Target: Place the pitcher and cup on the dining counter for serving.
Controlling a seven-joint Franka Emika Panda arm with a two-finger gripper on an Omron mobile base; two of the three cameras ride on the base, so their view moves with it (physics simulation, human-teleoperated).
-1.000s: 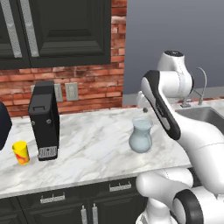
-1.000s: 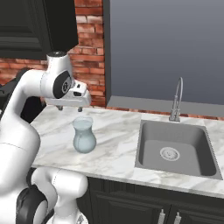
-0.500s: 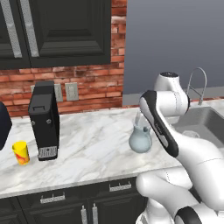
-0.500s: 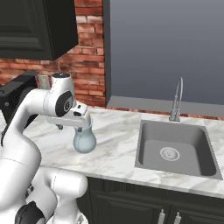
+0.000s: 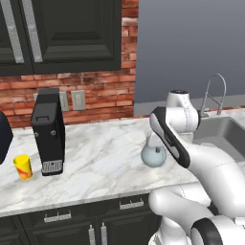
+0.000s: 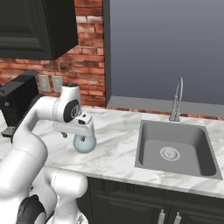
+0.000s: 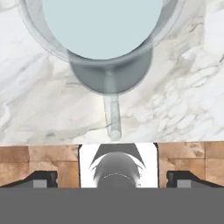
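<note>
The pitcher [image 5: 153,156], pale blue-grey glass, stands upright on the marble kitchen counter [image 5: 105,162] left of the sink. My gripper [image 6: 83,136] hangs beside its neck, on the handle side, open, with nothing held. From the hand view I look down into the pitcher [image 7: 109,39], its handle pointing toward the open gripper [image 7: 112,179]. The fingertips [image 7: 37,179] stand wide apart and touch nothing. The small yellow cup [image 5: 22,167] sits at the counter's far left, beside a black coffee machine [image 5: 48,131]. The dining counter is out of view.
A steel sink [image 6: 175,151] with a tall faucet [image 6: 177,103] lies to the right of the pitcher. Brick backsplash [image 5: 95,91] and dark upper cabinets [image 5: 67,33] close off the back. Drawers with silver handles [image 5: 57,216] run under the counter.
The arm has folded forward and brought the hand down from above the pitcher to its neck. The jaws stayed open. Pitcher and cup have not moved.
</note>
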